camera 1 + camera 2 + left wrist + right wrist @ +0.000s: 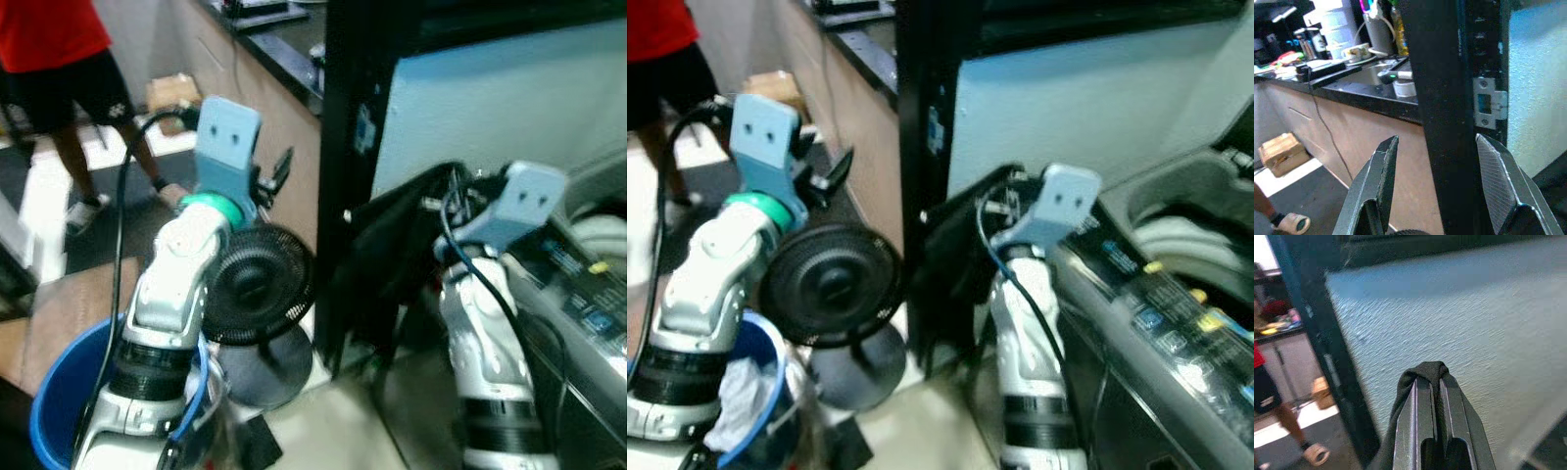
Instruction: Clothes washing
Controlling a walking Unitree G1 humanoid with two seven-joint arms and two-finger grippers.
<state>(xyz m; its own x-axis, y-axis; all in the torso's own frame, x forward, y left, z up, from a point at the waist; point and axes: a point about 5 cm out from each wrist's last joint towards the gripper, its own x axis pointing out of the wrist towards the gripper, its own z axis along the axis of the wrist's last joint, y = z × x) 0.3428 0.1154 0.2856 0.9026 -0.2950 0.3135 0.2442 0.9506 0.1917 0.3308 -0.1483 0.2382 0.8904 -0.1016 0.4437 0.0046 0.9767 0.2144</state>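
- My right gripper (1429,382) is raised in front of the pale textured wall (1459,318), its two black fingers pressed together on a fold of black garment (1426,371) that wraps over the tips.
- From my head, the rest of that black cloth (397,250) hangs down beside my right arm, against the dark door frame (343,147).
- The washing machine (1176,294) stands just to my right, its lid up and its pale tub (1185,240) showing (the control panel runs along its near edge).
- My left gripper (1437,181) is wide open and holds nothing; its fingers (1378,181) point toward the door frame's latch plate (1488,103) and a kitchen counter (1352,85) cluttered with bottles and cups.
- A black floor fan (260,284) stands just beside my left forearm.
- A blue bucket (54,392) sits on the floor by my left side, with white laundry (740,397) inside.
- A person in a red top and black shorts (69,69) stands well off to my left, near a cardboard box (171,90).
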